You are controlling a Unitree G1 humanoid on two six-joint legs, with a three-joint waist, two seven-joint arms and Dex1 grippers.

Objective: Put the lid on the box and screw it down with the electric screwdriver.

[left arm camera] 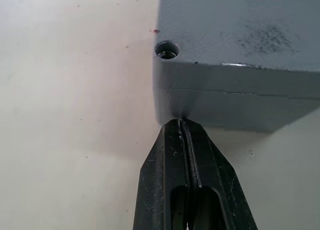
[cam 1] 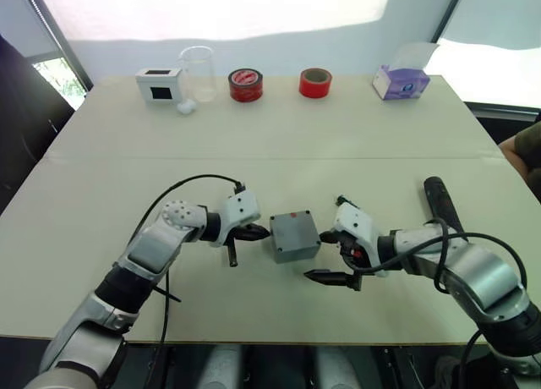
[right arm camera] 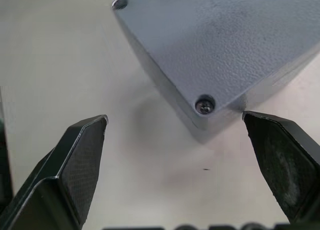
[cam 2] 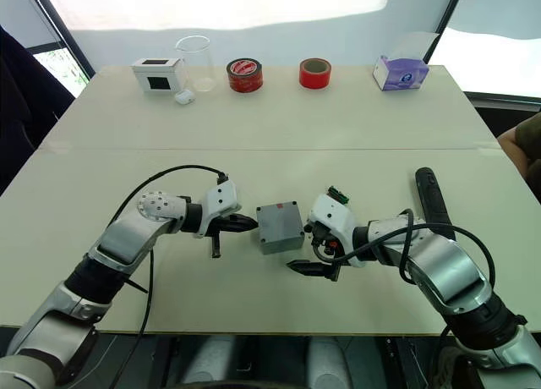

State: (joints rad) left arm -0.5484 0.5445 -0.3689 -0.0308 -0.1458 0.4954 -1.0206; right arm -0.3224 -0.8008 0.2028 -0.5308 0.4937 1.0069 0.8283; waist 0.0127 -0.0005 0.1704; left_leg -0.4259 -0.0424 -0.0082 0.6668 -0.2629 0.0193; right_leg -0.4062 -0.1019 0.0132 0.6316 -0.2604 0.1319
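The grey lid (cam 1: 292,224) lies on top of the box (cam 1: 297,248), near the middle of the table's front half. A seam between lid (left arm camera: 240,25) and box (left arm camera: 235,110) shows in the left wrist view. Screws sit in the corner holes (right arm camera: 205,105). My left gripper (cam 1: 256,232) is shut, and its tip (left arm camera: 181,122) touches the box's left wall. My right gripper (cam 1: 328,257) stands open at the box's right front corner, its fingers (right arm camera: 82,155) spread wide around nothing. The electric screwdriver (cam 1: 441,203) lies on the table, behind my right arm.
Along the far edge stand a white box with a black window (cam 1: 159,84), a clear cup (cam 1: 198,72), two tape rolls (cam 1: 245,84) (cam 1: 315,82) and a tissue box (cam 1: 404,78). A small green strip (cam 2: 338,193) lies behind my right gripper. A person's arm (cam 1: 524,148) is at the right edge.
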